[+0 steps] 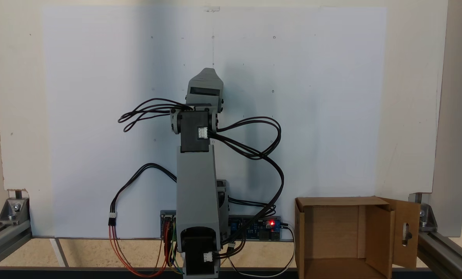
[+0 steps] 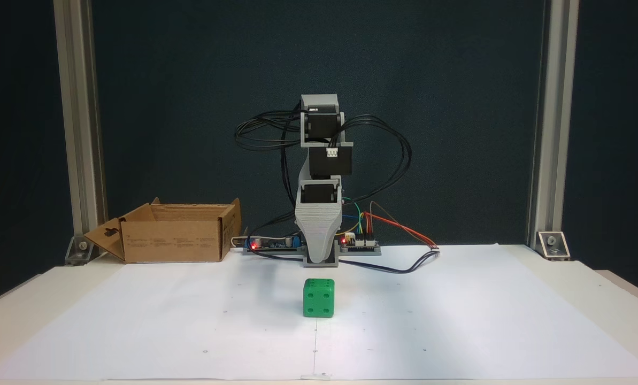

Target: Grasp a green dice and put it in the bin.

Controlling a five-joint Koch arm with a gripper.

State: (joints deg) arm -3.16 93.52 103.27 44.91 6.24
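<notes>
The green dice sits just below the centre of a fixed view, resting flat and upright on the white sheet that covers the surface. It is a small bright green cube with rounded edges and round recessed pips; the face toward the camera shows four, and more pips show on the top face. Nothing touches it.

The bin stands at middle left in that view, well apart from the dice. It is a brown corrugated cardboard box, open at the top, with a side flap folded outward that bears a keyhole-shaped slot. In a fixed view from above, the bin lies at lower right, its inside bare.
</notes>
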